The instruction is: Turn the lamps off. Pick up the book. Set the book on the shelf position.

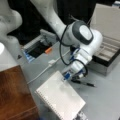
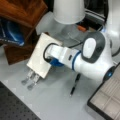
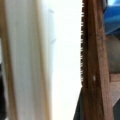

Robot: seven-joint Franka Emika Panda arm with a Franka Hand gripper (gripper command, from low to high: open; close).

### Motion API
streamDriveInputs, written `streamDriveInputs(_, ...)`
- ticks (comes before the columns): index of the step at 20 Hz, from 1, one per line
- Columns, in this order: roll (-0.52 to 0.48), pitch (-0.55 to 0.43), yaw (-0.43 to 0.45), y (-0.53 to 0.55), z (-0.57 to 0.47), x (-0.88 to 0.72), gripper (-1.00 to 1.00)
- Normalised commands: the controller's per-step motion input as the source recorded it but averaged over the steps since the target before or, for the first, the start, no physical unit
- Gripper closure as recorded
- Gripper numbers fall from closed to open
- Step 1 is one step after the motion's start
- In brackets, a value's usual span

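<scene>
My gripper (image 1: 67,76) sits low on the book (image 1: 61,96), lower centre in a front view, beside the shelf (image 1: 13,92). I cannot tell whether the jaws grip. The book looks light, thin and floppy, best taken by an edge. The wrist view shows its wire coil (image 3: 81,50).

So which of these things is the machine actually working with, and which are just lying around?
Part of the job:
- the book, with the pincer down at its edge
- the shelf position
- lamp

Just lying about:
- pen
- grey case
- white cable
</scene>
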Motion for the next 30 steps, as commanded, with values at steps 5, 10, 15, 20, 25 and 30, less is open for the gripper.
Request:
streamDriveInputs(5, -0.255, 0.034, 0.034, 0.01, -0.07, 0.16, 1.00)
streamDriveInputs(10, -0.261, 0.037, 0.035, 0.00, -0.06, 0.16, 1.00)
streamDriveInputs(15, -0.280, 0.051, 0.042, -0.02, -0.02, 0.16, 1.00)
streamDriveInputs(20, -0.327, 0.138, 0.034, -0.02, 0.13, 0.17, 1.00)
streamDriveInputs(25, -0.336, 0.180, -0.031, 0.04, 0.27, 0.17, 1.00)
streamDriveInputs(30, -0.280, 0.133, -0.112, 0.06, 0.24, 0.21, 1.00)
